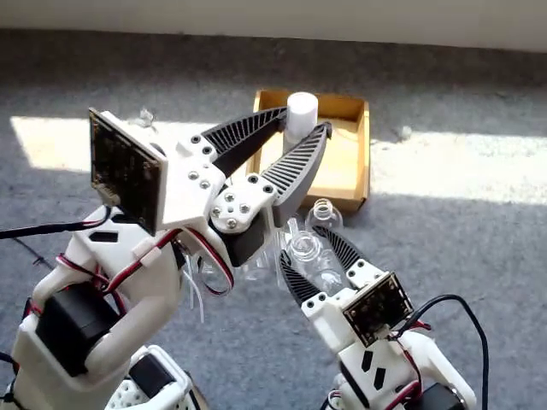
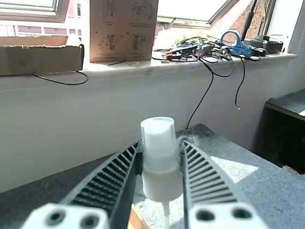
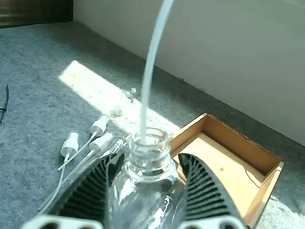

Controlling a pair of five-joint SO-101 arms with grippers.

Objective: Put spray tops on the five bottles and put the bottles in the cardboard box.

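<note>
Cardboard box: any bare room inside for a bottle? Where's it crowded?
Inside the brown cardboard box, the visible floor is bare wall to wall. Crowded in front: right claw gripping a clear plastic bottle, left claw holding a white spray top above it.

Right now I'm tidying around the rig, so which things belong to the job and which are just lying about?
Job: spray top in left gripper, bottle in right gripper, spare spray tops on the carpet, cardboard box.
Lying about: cables and cardboard sheet on the windowsill.
</note>
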